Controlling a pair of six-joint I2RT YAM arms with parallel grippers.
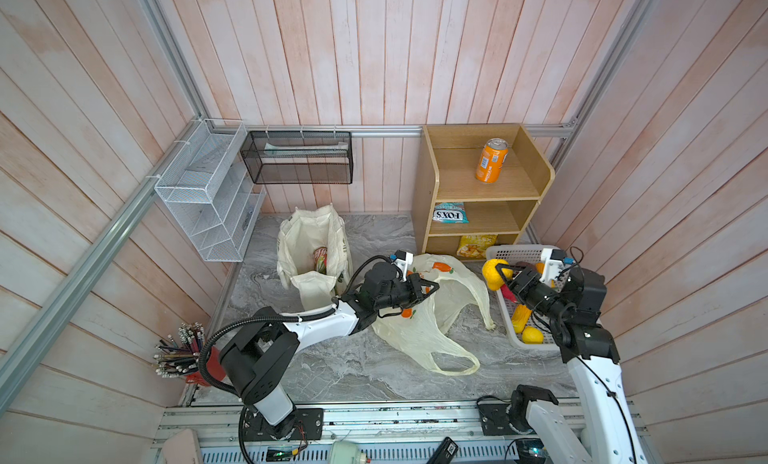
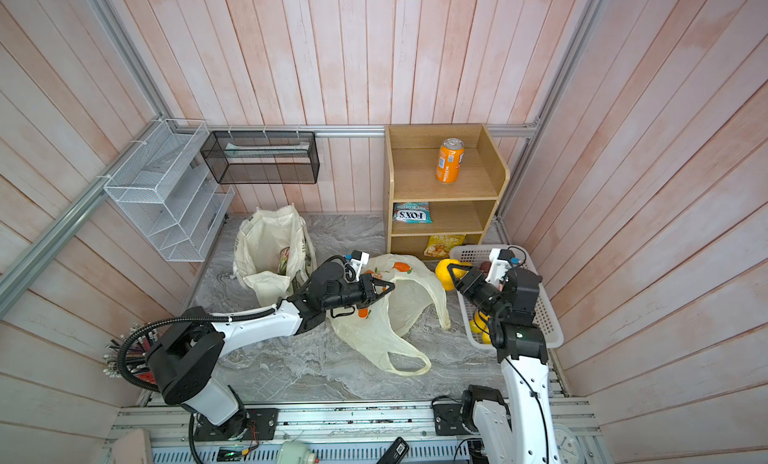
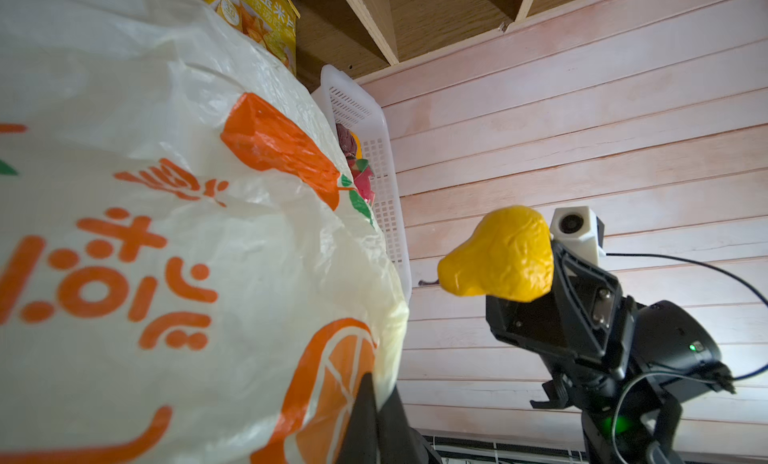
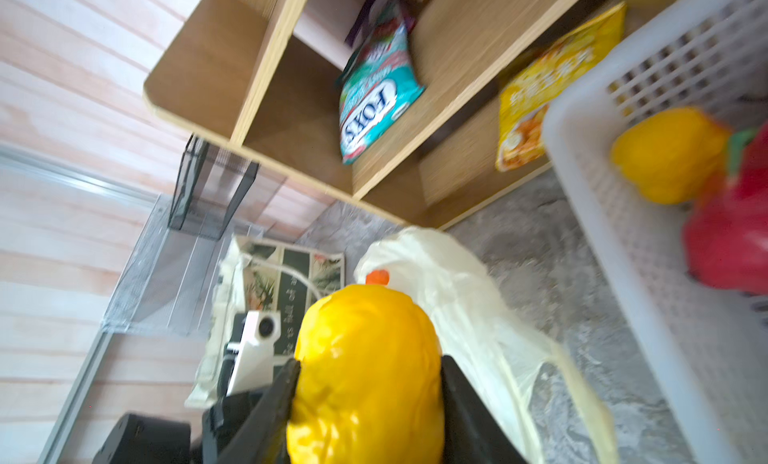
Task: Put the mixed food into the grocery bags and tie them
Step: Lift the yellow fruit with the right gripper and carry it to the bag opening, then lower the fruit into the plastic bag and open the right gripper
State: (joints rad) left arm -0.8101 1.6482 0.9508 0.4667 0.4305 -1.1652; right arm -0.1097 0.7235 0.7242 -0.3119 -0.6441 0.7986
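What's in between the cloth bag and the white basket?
The plastic bag printed with oranges lies there, pinched by the left gripper; both top views show it.

1. The cream canvas tote (image 1: 293,241) stands left of the thin cream plastic carrier (image 1: 451,299).
2. The white plastic basket (image 1: 515,249) lies right of it.
3. The wooden shelf unit (image 1: 428,183) stands behind, orange can (image 1: 491,160) on top.

"FOX'S", upside down, on teal packet (image 1: 450,212) on wooden shelf (image 1: 424,191)
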